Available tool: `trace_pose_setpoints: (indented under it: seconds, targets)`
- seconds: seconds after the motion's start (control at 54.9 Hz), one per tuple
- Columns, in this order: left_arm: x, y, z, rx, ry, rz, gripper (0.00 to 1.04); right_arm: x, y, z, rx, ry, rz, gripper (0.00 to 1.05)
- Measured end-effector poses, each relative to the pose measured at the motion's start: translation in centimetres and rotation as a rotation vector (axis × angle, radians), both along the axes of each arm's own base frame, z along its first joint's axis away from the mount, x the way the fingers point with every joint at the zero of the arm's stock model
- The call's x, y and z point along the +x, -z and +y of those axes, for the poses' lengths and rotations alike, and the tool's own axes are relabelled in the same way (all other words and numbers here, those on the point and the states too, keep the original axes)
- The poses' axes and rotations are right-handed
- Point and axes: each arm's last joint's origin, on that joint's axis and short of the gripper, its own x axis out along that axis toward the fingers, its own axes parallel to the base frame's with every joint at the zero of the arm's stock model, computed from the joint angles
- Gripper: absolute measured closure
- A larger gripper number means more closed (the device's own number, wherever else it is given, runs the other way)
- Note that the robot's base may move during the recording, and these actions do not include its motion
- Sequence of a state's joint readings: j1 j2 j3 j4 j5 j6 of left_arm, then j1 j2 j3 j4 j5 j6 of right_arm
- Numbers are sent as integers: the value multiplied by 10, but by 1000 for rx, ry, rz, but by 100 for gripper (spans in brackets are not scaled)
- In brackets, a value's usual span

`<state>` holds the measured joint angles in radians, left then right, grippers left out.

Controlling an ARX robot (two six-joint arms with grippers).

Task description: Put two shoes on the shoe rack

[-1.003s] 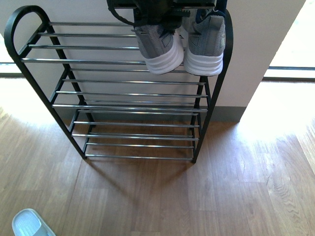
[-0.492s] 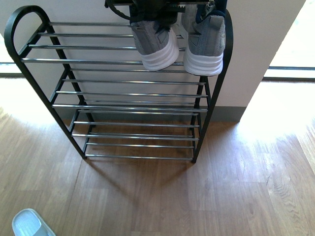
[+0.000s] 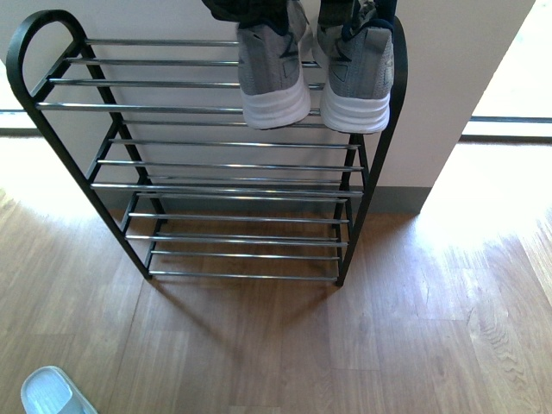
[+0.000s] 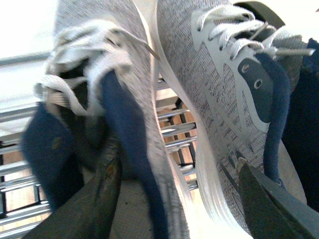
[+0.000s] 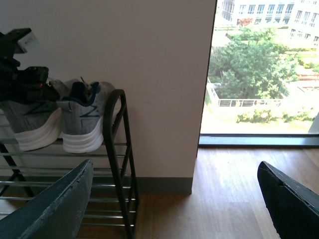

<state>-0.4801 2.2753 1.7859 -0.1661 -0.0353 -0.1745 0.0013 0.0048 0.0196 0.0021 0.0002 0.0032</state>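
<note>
Up on the top shelf, at its right end, sit two grey knit lace-up sneakers with chunky white soles and navy lining. That's the left shoe (image 3: 274, 78) and the right shoe (image 3: 358, 78), side by side, both flat on the rods. Heels face the front camera and hang a bit past the front rod, toes point at the wall.

The right shoe is just beside the rounded side frame of the one black metal shoe rack (image 3: 172, 107), which has several tiers of chrome rods.

Over them the left gripper (image 4: 178, 167) has its fingers spread, one down in the left shoe's navy collar, the other by the right shoe. Off to the side, the right gripper (image 5: 175, 167) has fingers wide apart, holding nothing.

One pale slipper (image 3: 52, 392) lies on the wood floor (image 3: 388, 328), well apart from the rack.
</note>
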Motion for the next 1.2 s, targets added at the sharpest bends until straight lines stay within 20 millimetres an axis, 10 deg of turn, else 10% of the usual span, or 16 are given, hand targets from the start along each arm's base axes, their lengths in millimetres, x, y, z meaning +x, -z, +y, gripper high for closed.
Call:
trace_pose_setpoints:
  seconds: [0.109, 0.401, 0.948, 1.203]
  targets:
    - [-21, -27, 8, -17, -56, -92, 9, 0, 0, 0, 0, 0, 0, 9]
    - [-116, -82, 65, -63, -256, -347, 9, 0, 0, 0, 0, 0, 0, 9]
    - [-284, -55, 152, -108, -583, -489, 10, 0, 0, 0, 0, 0, 0, 9]
    - [-301, -31, 184, -51, -371, -660, 54, 0, 0, 0, 0, 0, 0, 9]
